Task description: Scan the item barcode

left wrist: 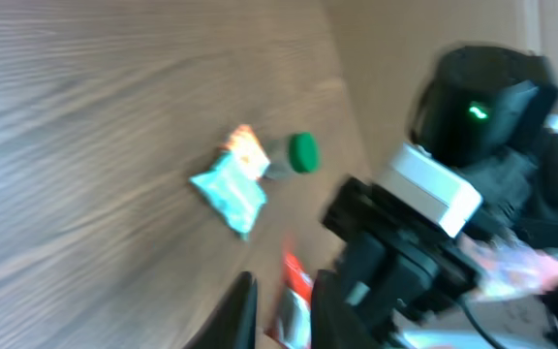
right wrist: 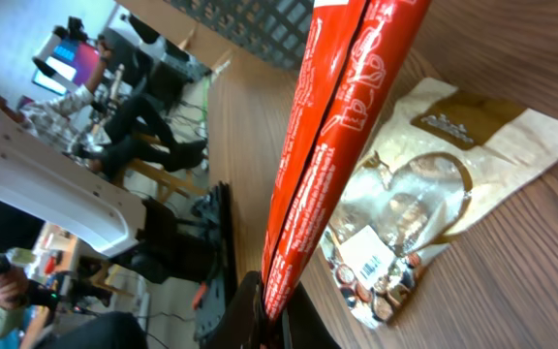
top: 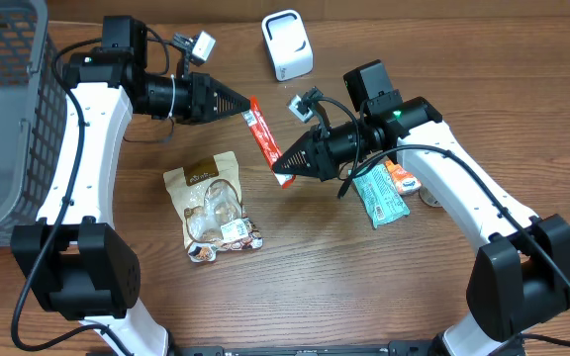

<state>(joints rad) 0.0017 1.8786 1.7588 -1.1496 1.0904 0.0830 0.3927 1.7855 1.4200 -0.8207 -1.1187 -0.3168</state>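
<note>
The left gripper [top: 244, 103] meets the upper end of the long red foil stick packet [top: 265, 138] — blur hides whether its fingers [left wrist: 243, 310] pinch it — which slants above the brown wooden table [top: 364, 287] down to the right gripper [top: 283, 175], clamped tight on its lower end.

Two matching robot arms stand at the table. The left arm [top: 95, 119] and the right arm [top: 458, 183] each have smooth, curved white shells joined by chunky black joint housings, with a large black block [top: 75, 269] at the base. Thin black cables [top: 28, 282] loop loosely along the outside. The left gripper [top: 246, 105] and the right gripper [top: 278, 171] are black and taper like cones. A small pale camera box [top: 200, 44] with short wires sits by each wrist. A green light [top: 397, 114] glows on the right arm.
</note>
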